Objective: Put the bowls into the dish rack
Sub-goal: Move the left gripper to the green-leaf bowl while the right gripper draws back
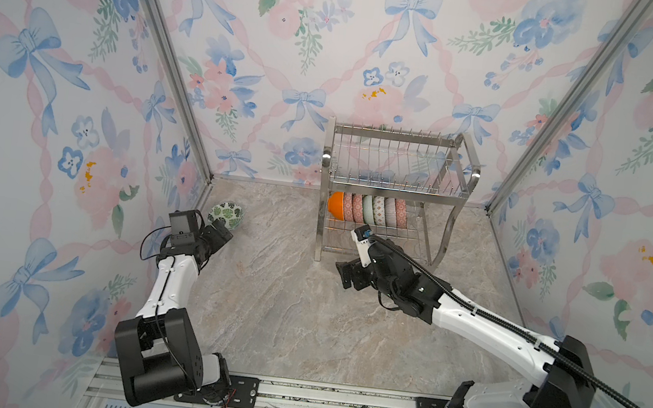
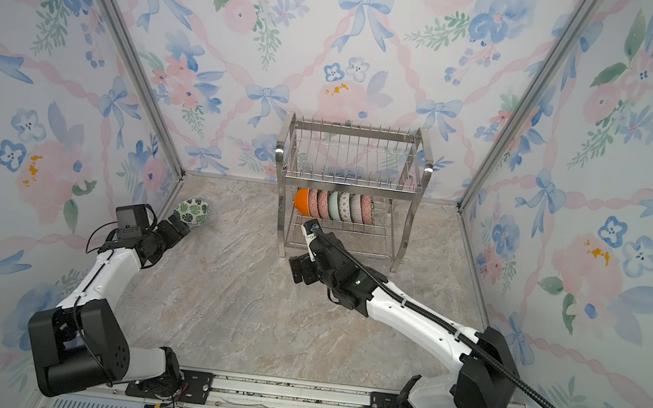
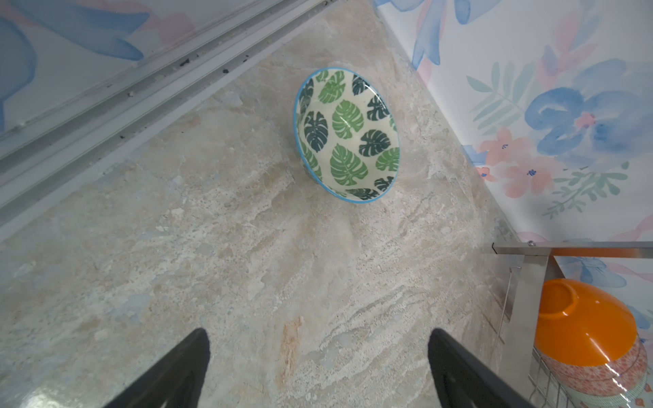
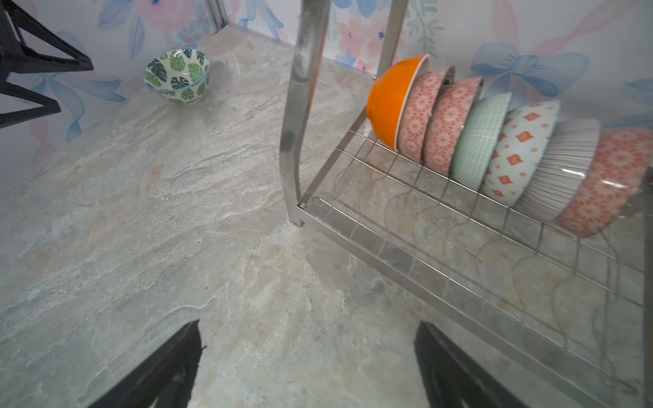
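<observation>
Left wrist view looks along the left gripper (image 3: 318, 333), whose jaws stand wide apart with nothing between them. Straight ahead of it, a short way beyond the tips, the leaf bowl (image 3: 348, 136) sits alone on the marble table (image 3: 176, 265), close to the flowered walls (image 3: 530, 88). The right wrist view shows this bowl upright on its foot, mouth up. To the side of the left gripper, well apart from the leaf bowl, stands the dish rack (image 3: 530, 282), with the orange bowl (image 3: 583, 328) at the nearest end of its lower tier. The right gripper (image 4: 307, 325) is also released and empty. It hangs over bare table just in front of the lower shelf, and the row of seven bowls (image 4: 477, 141) stands on edge ahead of it and to one side. I judge that the task is nearly complete: only the leaf bowl is outside the rack, and the step in hand is the reach of the left arm for it. The next move asks this gripper to advance and descend so that one jaw enters the bowl and the other passes outside its wall, then to close on the rim. The glazed rim may slip.
</observation>
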{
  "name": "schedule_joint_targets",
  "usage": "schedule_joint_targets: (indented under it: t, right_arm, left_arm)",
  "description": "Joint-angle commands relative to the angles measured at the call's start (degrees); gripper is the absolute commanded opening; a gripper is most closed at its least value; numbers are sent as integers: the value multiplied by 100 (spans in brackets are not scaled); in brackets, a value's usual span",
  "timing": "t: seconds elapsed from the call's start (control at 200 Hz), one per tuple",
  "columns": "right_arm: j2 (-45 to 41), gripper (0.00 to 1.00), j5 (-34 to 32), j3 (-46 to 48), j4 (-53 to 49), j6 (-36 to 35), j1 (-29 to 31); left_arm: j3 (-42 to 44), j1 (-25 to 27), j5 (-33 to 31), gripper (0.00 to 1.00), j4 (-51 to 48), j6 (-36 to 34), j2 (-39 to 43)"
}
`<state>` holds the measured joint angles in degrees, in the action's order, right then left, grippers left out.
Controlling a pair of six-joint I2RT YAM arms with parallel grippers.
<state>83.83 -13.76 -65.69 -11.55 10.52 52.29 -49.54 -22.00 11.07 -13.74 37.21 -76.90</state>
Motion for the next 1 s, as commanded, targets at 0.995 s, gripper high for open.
schedule_joint_targets:
  t: [0.995]
  right_arm:
    - [1784,97,854,-1502,318,-331,115]
  left_arm:
    - [-1566,-18,466,68,833,296,-2743]
